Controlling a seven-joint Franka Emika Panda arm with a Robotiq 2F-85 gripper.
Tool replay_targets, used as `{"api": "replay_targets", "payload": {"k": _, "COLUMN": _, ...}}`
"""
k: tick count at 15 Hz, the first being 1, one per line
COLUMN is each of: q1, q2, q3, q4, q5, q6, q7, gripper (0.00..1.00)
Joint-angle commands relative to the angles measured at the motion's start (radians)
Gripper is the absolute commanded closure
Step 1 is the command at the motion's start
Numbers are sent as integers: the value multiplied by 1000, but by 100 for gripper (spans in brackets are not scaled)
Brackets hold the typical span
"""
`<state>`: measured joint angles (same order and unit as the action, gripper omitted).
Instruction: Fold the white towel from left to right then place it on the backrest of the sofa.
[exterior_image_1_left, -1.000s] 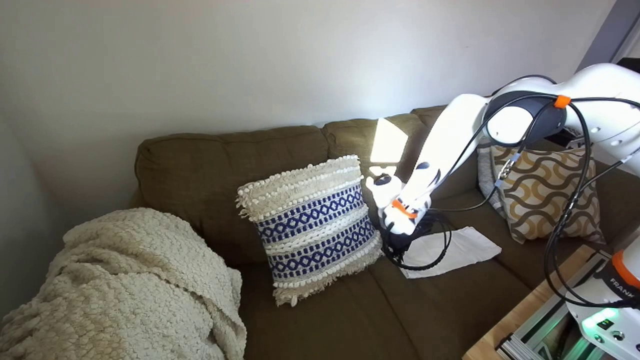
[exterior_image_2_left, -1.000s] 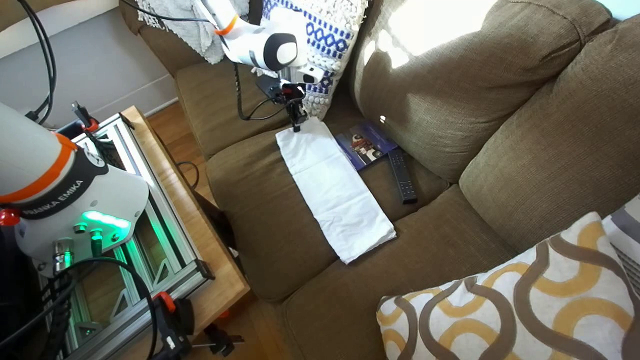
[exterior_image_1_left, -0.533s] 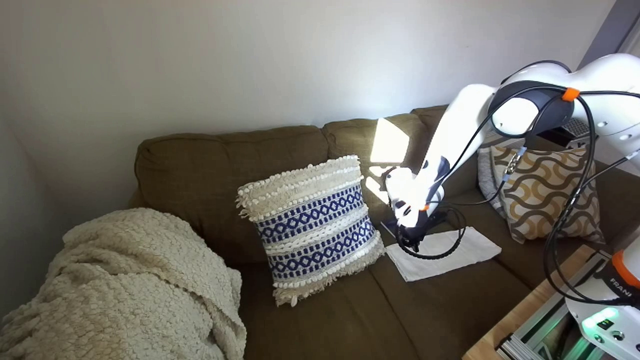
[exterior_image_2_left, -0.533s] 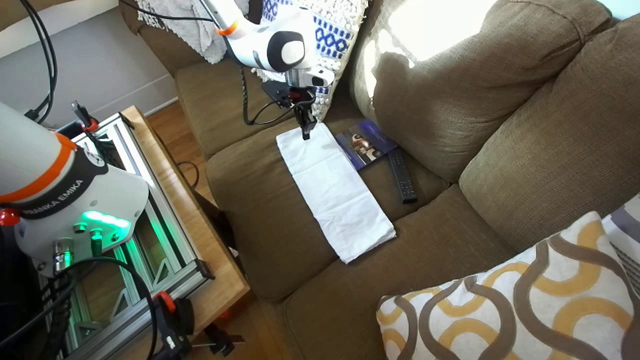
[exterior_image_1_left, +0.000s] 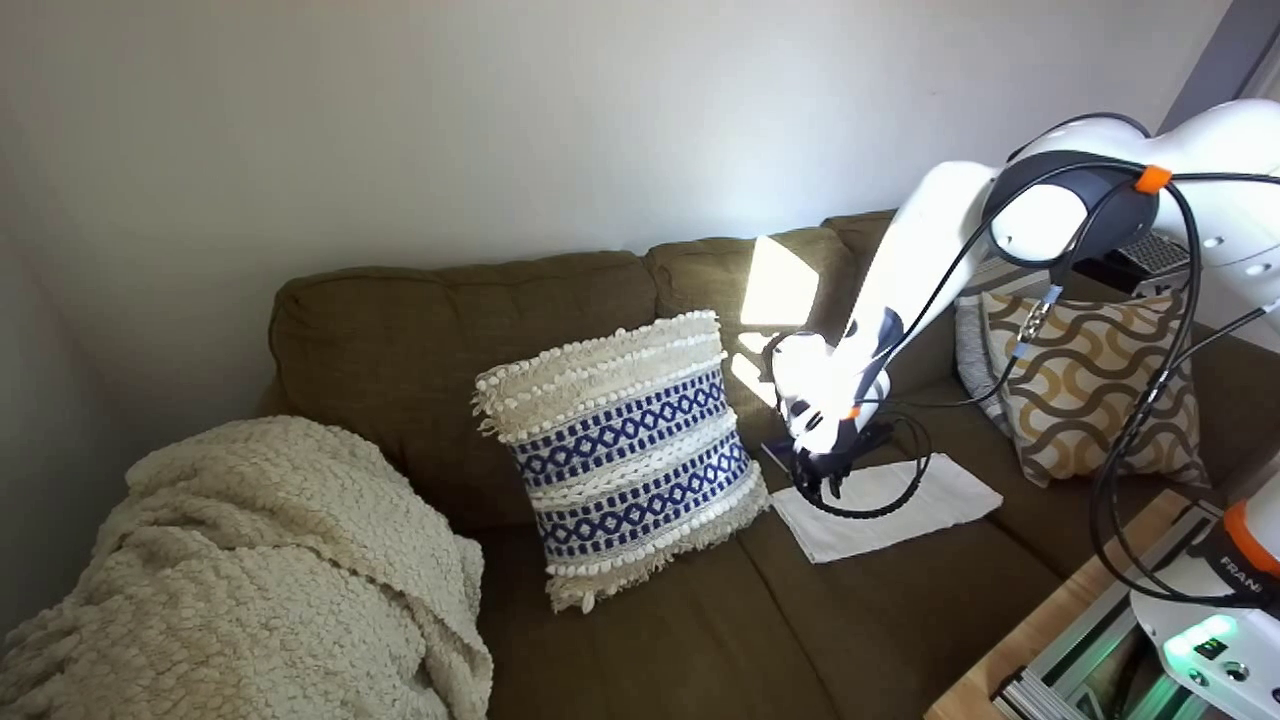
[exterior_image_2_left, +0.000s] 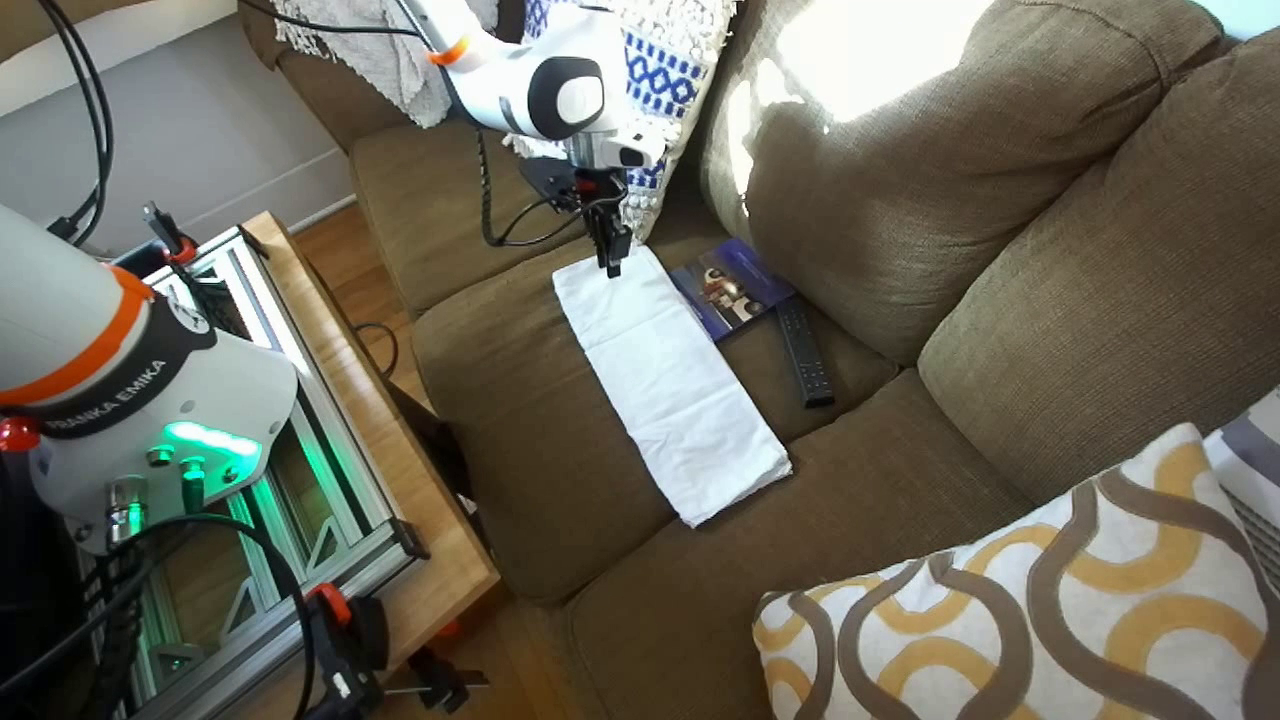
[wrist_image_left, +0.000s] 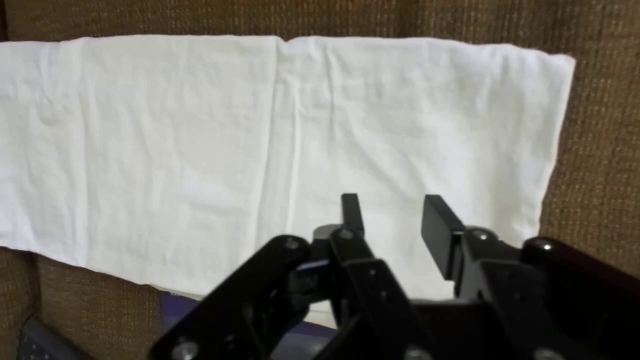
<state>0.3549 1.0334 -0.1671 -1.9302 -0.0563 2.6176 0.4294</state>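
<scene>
Gripper (wrist_image_left: 392, 210) hovering right over one end of the towel (exterior_image_2_left: 670, 380), fingers (wrist_image_left: 440, 227) standing partway apart, gripping nothing, towel lying flat between front edge and backrest (exterior_image_2_left: 860, 220) of the sofa (exterior_image_2_left: 530, 440), booklet (exterior_image_2_left: 730, 290) and remote (exterior_image_2_left: 803, 352) resting alongside.

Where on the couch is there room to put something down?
There's bare seat beside the white towel, toward the wooden table, and between the towel and the yellow-patterned pillow. It's crowded between towel and backrest, where a booklet and remote lie, and by the blue-patterned pillow, where the open jaws are over the towel.
</scene>
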Motion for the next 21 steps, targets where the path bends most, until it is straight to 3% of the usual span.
{"api": "replay_targets", "payload": {"k": 1, "q1": -29, "q2": 15, "q3": 55, "q4": 20, "q5": 4, "q6": 20, "q7": -47, "gripper": 29}}
{"api": "replay_targets", "payload": {"k": 5, "q1": -33, "q2": 52, "q3": 77, "q4": 42, "q5": -1, "q6": 30, "q7": -76, "gripper": 1}}
{"api": "replay_targets", "payload": {"k": 8, "q1": -41, "q2": 86, "q3": 81, "q4": 34, "q5": 2, "q6": 90, "q7": -97, "gripper": 0}}
{"api": "replay_targets", "payload": {"k": 9, "q1": -44, "q2": 96, "q3": 82, "q4": 31, "q5": 4, "q6": 117, "q7": -104, "gripper": 16}}
{"api": "replay_targets", "payload": {"k": 13, "q1": -52, "q2": 123, "q3": 79, "q4": 2, "q5": 14, "q6": 286, "q7": -128, "gripper": 46}}
{"api": "replay_targets", "payload": {"k": 14, "q1": -60, "q2": 128, "q3": 84, "q4": -3, "q5": 22, "q6": 320, "q7": -135, "gripper": 21}}
{"api": "replay_targets", "payload": {"k": 15, "q1": -66, "q2": 131, "q3": 88, "q4": -10, "q5": 25, "q6": 353, "q7": -149, "gripper": 12}}
{"api": "replay_targets", "payload": {"k": 18, "q1": -84, "q2": 133, "q3": 103, "q4": -27, "q5": 29, "q6": 418, "q7": -184, "gripper": 0}}
{"api": "replay_targets", "payload": {"k": 21, "q1": -91, "q2": 128, "q3": 114, "q4": -33, "q5": 25, "q6": 422, "q7": -223, "gripper": 0}}
